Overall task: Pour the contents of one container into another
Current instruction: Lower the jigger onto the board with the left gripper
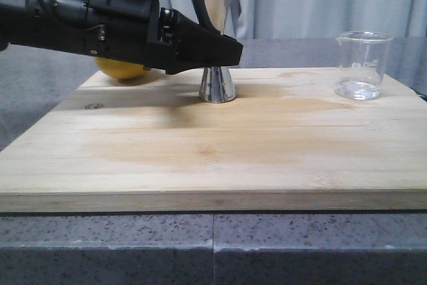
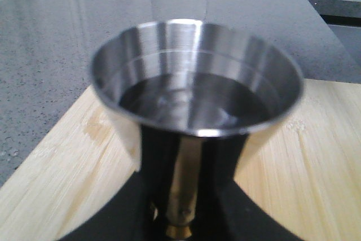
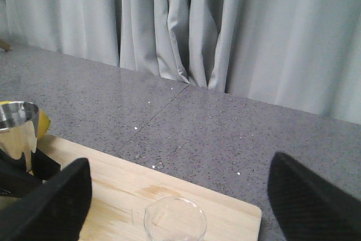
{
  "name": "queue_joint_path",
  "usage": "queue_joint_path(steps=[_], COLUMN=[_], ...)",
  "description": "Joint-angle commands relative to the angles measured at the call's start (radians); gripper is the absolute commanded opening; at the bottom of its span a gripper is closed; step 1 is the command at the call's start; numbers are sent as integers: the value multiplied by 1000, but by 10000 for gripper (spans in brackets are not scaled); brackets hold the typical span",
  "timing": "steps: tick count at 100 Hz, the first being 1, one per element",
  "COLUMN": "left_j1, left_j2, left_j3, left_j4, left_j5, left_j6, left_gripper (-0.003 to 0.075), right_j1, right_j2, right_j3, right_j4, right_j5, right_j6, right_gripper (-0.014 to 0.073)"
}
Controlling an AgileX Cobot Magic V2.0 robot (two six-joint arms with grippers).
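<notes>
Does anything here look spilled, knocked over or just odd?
Nothing looks spilled or toppled. The steel jigger stands upright on the wooden board with the left gripper at its waist, and the glass beaker stands upright too. Faint darker patches mark the board near the jigger, possibly damp; I cannot tell. A yellow object sits behind the arm.

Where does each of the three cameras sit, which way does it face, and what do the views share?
Front view: low before the wooden board, facing forward; the left arm reaches to the jigger, the beaker stands to the right.
Left wrist view: on the left arm, looking down into the jigger; the left gripper sits around its waist.
Right wrist view: on the right arm, above the beaker, facing the curtain; the right gripper's fingers are spread wide.
Shared: all three show the jigger.
</notes>
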Motion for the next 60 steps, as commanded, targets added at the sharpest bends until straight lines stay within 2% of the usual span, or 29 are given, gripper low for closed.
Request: queue_joint_path(steps=[1, 27, 38, 47, 60], left_j1=[3, 3, 3, 3, 3], left_j2=[-44, -44, -44, -44, -44], left_j3=[-29, -29, -29, -29, -29], left_j4=[-58, -49, -49, -49, -49], left_j5=[72, 75, 79, 81, 95], left_j6=[1, 1, 1, 1, 1], left_gripper=[42, 68, 153, 255, 341], right_j1=[-7, -7, -7, -7, -7], right_j2=[-14, -14, -14, -14, -14], right_j3=[-26, -26, -26, -26, -26], right_j4=[-5, -5, -5, -5, -5], right_j5=[-68, -68, -68, -68, -68], right_j6=[-2, -2, -2, -2, -2], right_gripper=[575, 575, 575, 575, 575])
